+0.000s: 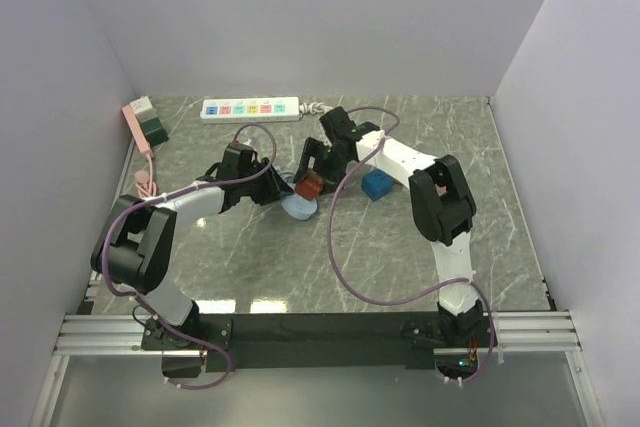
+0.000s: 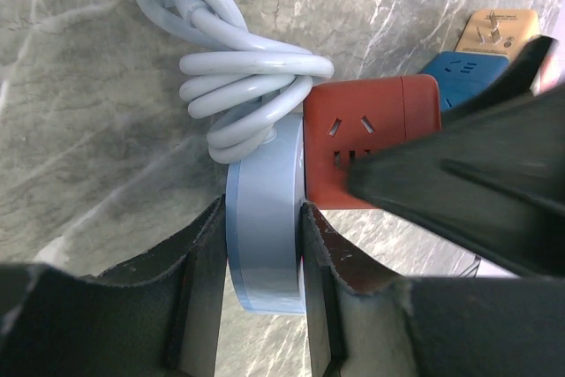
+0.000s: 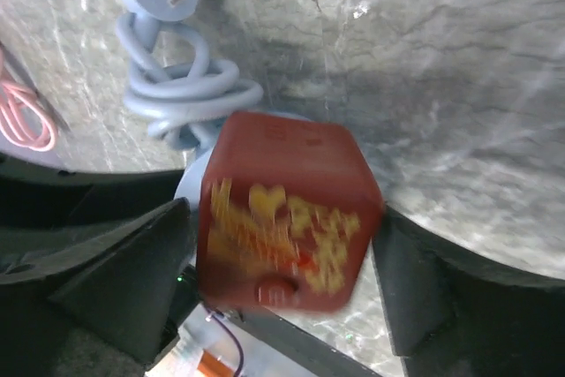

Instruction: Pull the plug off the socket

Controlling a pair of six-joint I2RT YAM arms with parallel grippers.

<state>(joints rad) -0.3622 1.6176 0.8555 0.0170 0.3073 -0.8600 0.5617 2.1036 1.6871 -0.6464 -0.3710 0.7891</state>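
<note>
Though its prongs are hidden, red plug (image 2: 371, 130) juts sideways from edge-on blue socket (image 2: 265, 262); left gripper (image 2: 262, 218) clamps socket, right gripper (image 3: 282, 227) is closing around plug.

Top view high, looking down; wrist views close, sharing red cube (image 3: 287, 209).

Grey-green marble-patterned tabletop (image 1: 400, 247): polished stone look, glossy, threw back light.
Red cube-shaped plastic plug (image 2: 371, 125): smooth, satin; one face bore a yellow print, blurred.
Pale blue round plastic socket (image 2: 263, 245): smooth, faint sheen.
Pale blue bundled cord (image 2: 252, 77): smooth, glossy plastic sheath.
Left gripper fingers (image 2: 199, 306): black, matt, edges rough and scuffed.
Right gripper fingers (image 3: 132, 271): black, matt.
Long white plastic power strip (image 1: 250, 109): smooth, pastel panels.
</note>
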